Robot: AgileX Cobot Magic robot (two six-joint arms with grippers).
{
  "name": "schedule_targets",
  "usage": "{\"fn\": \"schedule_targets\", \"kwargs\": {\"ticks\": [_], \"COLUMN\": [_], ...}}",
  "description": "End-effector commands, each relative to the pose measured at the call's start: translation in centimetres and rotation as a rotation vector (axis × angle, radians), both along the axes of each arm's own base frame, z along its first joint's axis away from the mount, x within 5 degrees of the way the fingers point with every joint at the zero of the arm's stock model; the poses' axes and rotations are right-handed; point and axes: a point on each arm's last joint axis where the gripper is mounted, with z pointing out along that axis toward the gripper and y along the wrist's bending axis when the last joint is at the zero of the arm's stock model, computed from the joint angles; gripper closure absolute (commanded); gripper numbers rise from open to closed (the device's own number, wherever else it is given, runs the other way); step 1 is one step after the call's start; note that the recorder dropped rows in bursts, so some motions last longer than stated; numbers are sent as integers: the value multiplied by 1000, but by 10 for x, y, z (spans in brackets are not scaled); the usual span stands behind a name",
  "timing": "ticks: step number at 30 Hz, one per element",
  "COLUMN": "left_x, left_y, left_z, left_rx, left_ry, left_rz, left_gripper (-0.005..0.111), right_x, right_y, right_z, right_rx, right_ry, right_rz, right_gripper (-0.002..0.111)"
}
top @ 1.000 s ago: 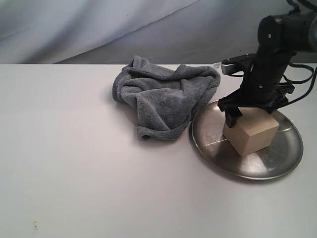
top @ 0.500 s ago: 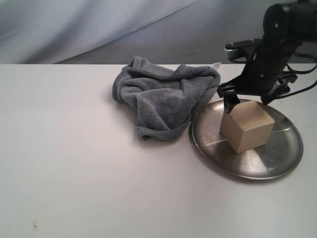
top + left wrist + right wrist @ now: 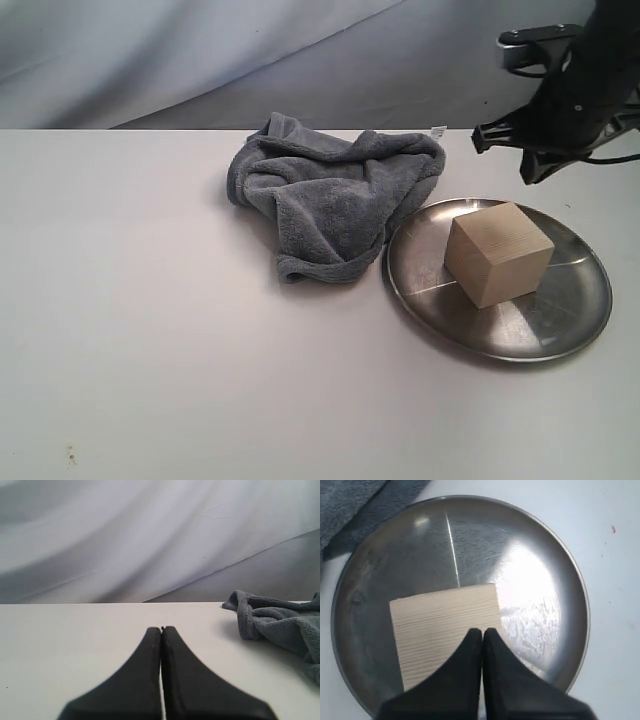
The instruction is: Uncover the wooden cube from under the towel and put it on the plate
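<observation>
The wooden cube (image 3: 498,252) (image 3: 440,625) rests free on the steel plate (image 3: 565,318) (image 3: 530,575), at about the plate's middle. Left of the plate, the blue-grey towel (image 3: 330,195) (image 3: 285,625) lies crumpled with its edge touching the plate's rim. My right gripper (image 3: 528,172) (image 3: 482,630) hangs above the cube with its jaws shut and nothing between them. In the left wrist view my left gripper (image 3: 161,629) is shut and empty over bare table, with the towel off to one side. It does not show in the exterior view.
The white table (image 3: 150,350) runs wide to the left and front of the towel. A grey backdrop cloth (image 3: 200,50) hangs behind the table's far edge. The towel's white label (image 3: 437,130) sticks out at its far corner.
My right gripper has let go of the cube, risen away up and to the right, and shut. The cube stays on the plate. The towel has not moved.
</observation>
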Motion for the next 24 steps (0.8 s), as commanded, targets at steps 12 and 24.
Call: {"fn": "schedule_targets", "kwargs": {"ticks": [12,24], "left_x": [0,0], "left_y": [0,0], "left_z": [-1,-1], "left_rx": [-3,-3], "left_ry": [0,0], "left_rz": [2,2], "left_gripper": [107,107], "right_x": [-90,-207], "right_y": [-110,-99], "right_z": [30,74], "right_rx": [89,278], "right_ry": [-387,-868], "right_rz": [-273,-254], "right_gripper": [108,108]}}
